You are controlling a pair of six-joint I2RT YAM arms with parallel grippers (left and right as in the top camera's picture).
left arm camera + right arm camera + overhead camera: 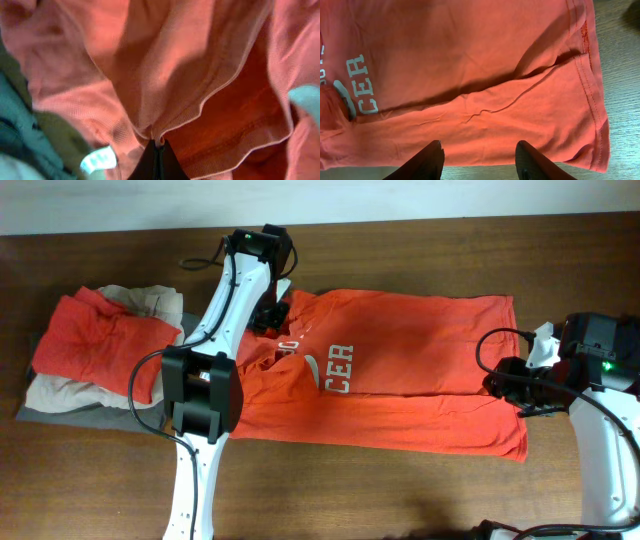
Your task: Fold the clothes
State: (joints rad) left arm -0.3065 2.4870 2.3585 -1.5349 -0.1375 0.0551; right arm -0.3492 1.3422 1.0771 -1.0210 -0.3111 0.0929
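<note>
The orange-red T-shirt [420,350] lies spread across the table, with its white "CER" lettering [341,367] near the middle. My left gripper [272,312] is at the shirt's neck end. In the left wrist view it [157,150] is shut on a pinched fold of the shirt's hemmed edge [165,60], next to a small white label [97,160]. My right gripper [503,387] hovers at the shirt's bottom hem on the right. In the right wrist view it [480,157] is open and empty over the shirt's edge [470,65].
A pile of other clothes sits at the left: an orange garment [95,340] on beige fabric [60,392] and a grey piece [90,412]. Brown wooden table [400,490] shows in front of the shirt. A pale wall edge runs along the back.
</note>
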